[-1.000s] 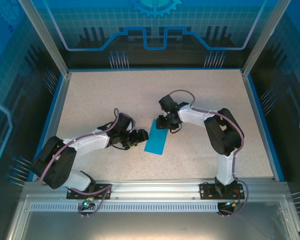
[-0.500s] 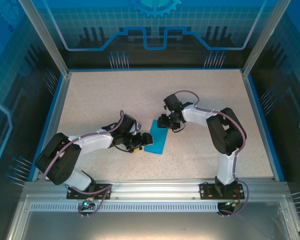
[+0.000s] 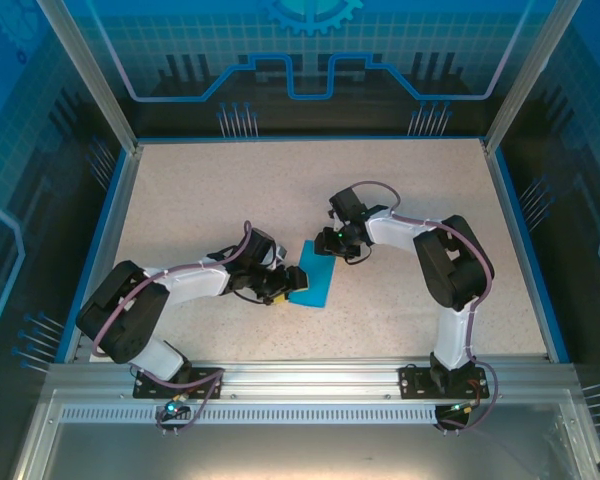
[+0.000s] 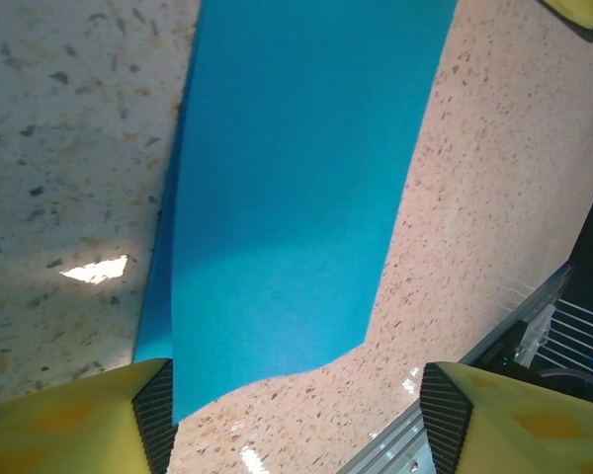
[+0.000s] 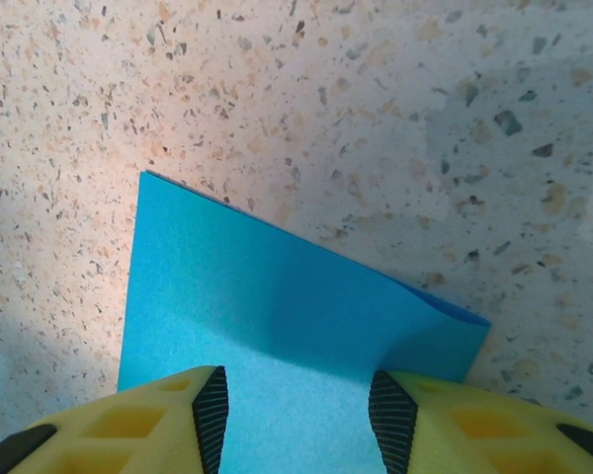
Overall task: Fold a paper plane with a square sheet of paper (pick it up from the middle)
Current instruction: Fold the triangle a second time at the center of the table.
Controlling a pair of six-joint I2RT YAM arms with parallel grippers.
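So, starting nearest the bases: the ribbed metal rail (image 3: 310,375) is carrying both arms, and just past it the left gripper (image 3: 283,284) is sitting low over the speckled, terrazzo-looking table (image 3: 400,190). Its jaws are standing wide apart with nothing pinched. In the left wrist view the chunky yellow fingers (image 4: 74,425) with their ribbed black pads are sitting either side of the paper's near end, one of them just beside a corner.

The sheet of paper (image 3: 312,285) is lying flat on the table between the two grippers. It's thin, matte and bright blue, and it's showing as a long rectangle with crisp corners. A second layer is peeking out along one edge, so it's doubled over.

Further out, the right gripper (image 3: 332,243) is sitting over the paper's far end, jaws partly spread with flat blue showing between them, not clamping anything. Beyond that, glossy blue panels (image 3: 310,60) are walling the table in.
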